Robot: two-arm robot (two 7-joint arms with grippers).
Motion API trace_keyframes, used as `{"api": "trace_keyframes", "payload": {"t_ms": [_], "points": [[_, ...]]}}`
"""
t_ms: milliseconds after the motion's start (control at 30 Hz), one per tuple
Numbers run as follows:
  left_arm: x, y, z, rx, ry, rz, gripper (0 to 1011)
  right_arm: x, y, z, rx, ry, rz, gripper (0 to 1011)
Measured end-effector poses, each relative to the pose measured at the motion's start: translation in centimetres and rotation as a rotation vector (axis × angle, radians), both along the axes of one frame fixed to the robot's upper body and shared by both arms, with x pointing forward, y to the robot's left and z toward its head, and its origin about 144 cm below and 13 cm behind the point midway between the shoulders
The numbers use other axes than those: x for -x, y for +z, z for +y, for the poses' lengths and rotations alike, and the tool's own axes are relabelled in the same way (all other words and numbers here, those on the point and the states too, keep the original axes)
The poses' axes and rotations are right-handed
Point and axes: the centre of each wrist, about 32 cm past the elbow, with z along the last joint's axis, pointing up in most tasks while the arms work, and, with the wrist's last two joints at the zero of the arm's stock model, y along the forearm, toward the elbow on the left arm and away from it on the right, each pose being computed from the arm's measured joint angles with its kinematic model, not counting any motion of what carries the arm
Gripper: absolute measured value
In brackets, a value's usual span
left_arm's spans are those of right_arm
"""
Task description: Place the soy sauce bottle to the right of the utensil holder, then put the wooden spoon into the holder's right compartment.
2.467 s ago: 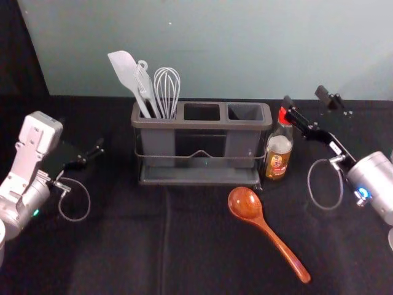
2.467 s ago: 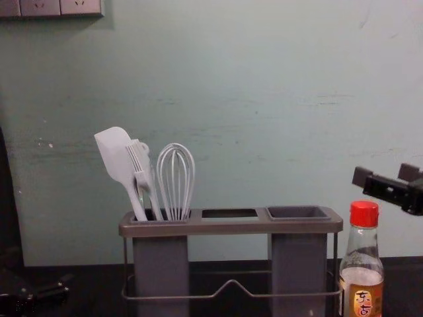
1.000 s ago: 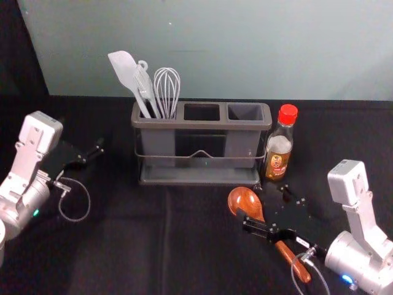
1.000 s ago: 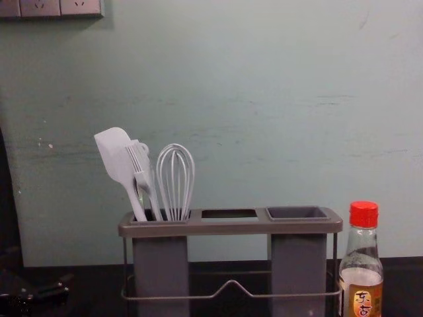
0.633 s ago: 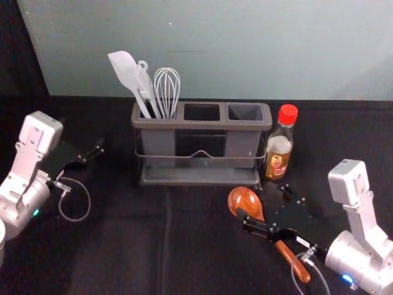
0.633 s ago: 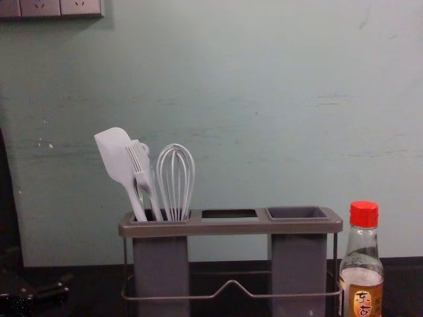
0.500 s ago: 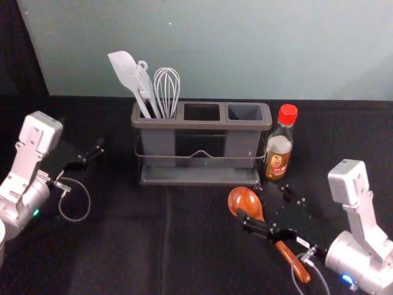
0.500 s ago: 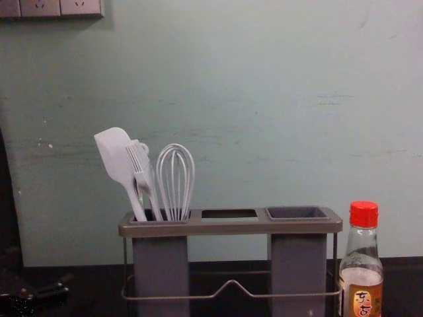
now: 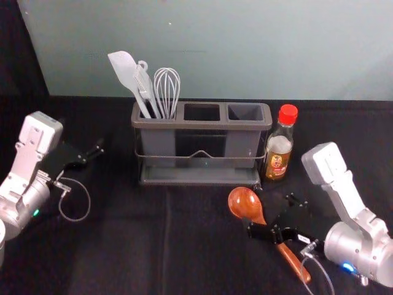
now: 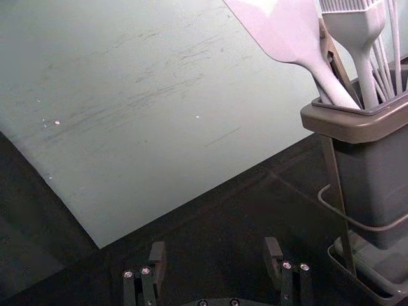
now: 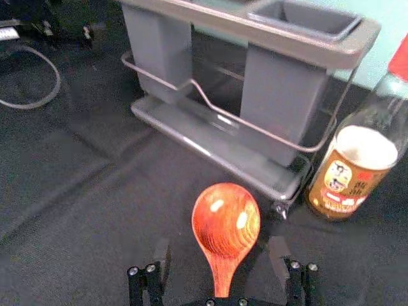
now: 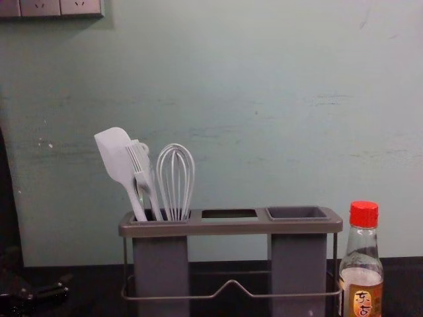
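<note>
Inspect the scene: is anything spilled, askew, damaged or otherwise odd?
The wall behind the utensil holder has dark scuffs and pale specks, so looks worn. Otherwise nothing stands out; the soy sauce bottle is upright, capped.

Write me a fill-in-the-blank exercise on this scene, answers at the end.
1. The soy sauce bottle has a ____ cap.
2. The whisk stands in the ____ compartment of the utensil holder.
3. Along its top, the utensil holder has ____ openings.
4. The robot's ____ gripper is at the wooden spoon, fingers apart.

Missing words: red; left; three; right.
</note>
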Motion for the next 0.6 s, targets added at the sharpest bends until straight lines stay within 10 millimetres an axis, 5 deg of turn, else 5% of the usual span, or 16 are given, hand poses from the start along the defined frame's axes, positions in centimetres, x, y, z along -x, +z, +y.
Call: {"api": "trace_keyframes", "payload": {"t_ms": [600], "points": [[0.0,0.0,0.0,0.0,0.0,0.0,1005,-3.3,1.3,3.1,0.084,-0.044,0.114,1002]]}}
